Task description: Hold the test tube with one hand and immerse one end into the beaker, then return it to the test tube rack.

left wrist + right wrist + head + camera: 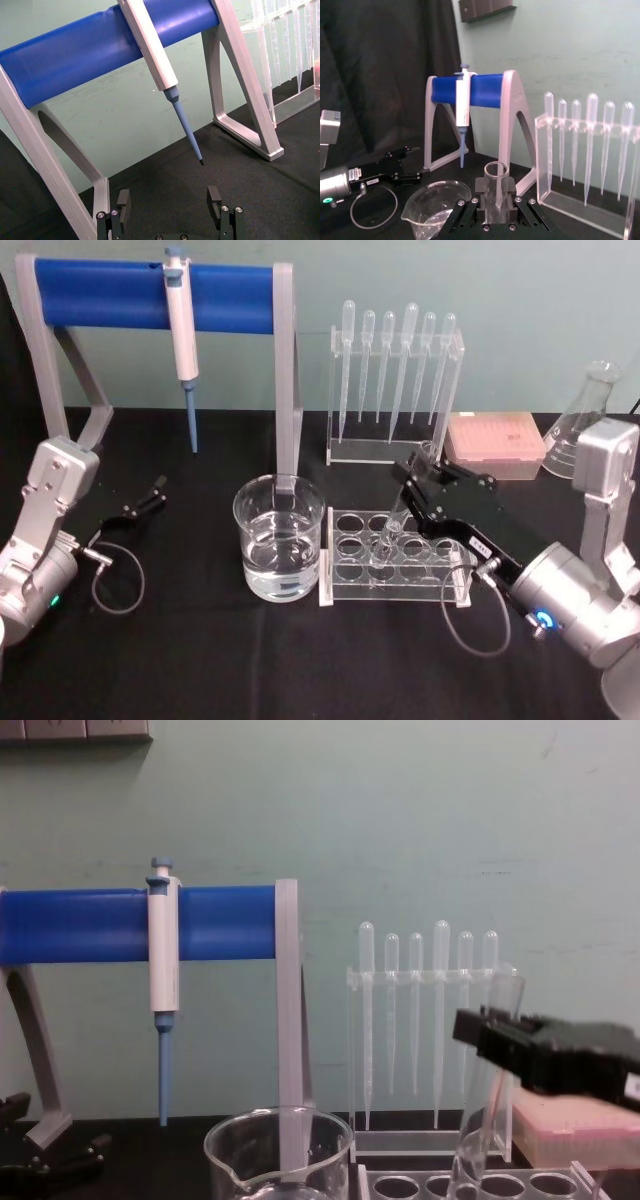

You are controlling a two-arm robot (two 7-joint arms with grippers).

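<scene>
Glass test tube [388, 535], tilted at test tube rack [345, 595], pinched by right gripper [410, 500] jaws; left gripper [150, 498] parked on counter [200, 660], jaws spread.

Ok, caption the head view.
Right gripper holds the test tube tilted at the rack beside the beaker; left gripper parked.

The right gripper [496, 196] clamps the test tube [496, 174] beside the beaker [436, 204].

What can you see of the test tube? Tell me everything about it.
The test tube is a clear glass cylinder with an open, rimmed top. It leans, top toward the right, and is clamped near its upper part in the right claw. Its lower end sits at the holes of the clear rack; whether it is seated is unclear. The beaker stands apart on its left. The left claw lies open, far off.
</scene>
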